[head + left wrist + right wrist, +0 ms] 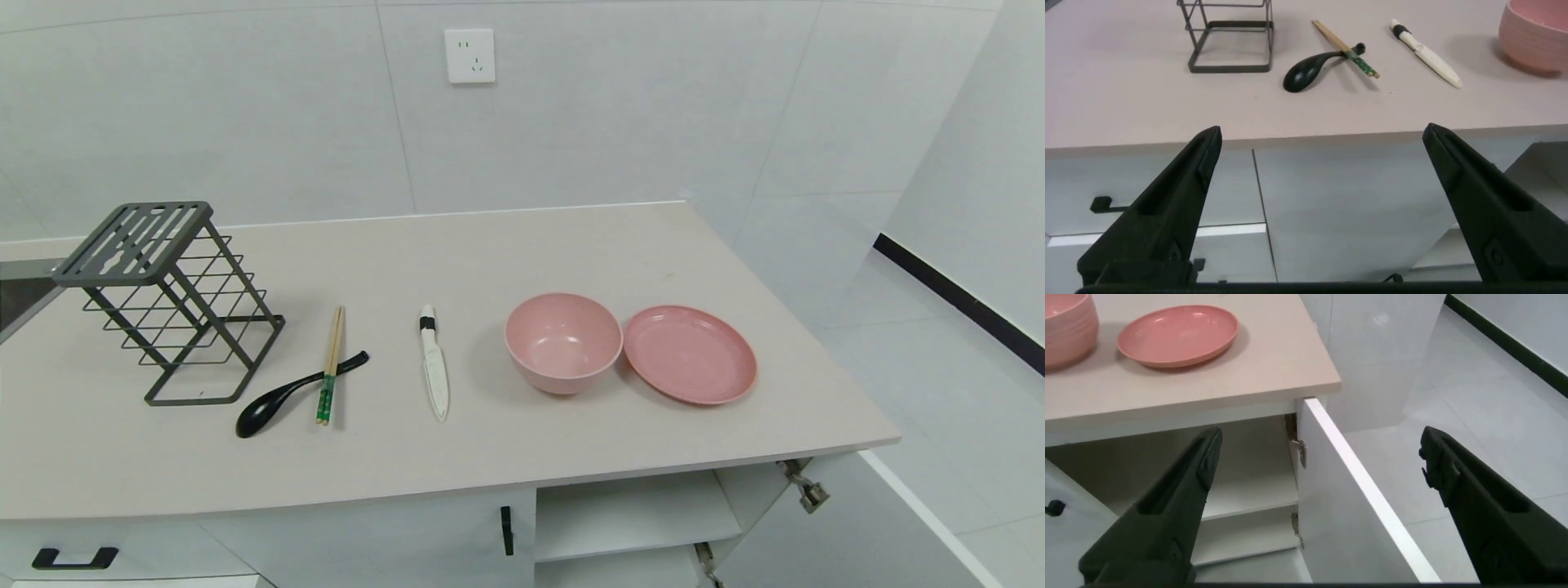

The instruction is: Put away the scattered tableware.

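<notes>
The left gripper (1321, 131) and right gripper (1321, 433) are wide open and empty; I think the right should pinch the rim of the flat pink plastic plate (690, 353) just beside the round pink plastic bowl (563, 341).

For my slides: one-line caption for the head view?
Wire rack, black spoon, chopsticks, knife, pink bowl and plate on a counter above an open cupboard.

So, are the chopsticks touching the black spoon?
Touching. The head view shows the chopsticks lying across the handle of the black spoon, resting on it; the left wrist view shows the same crossing.
</notes>
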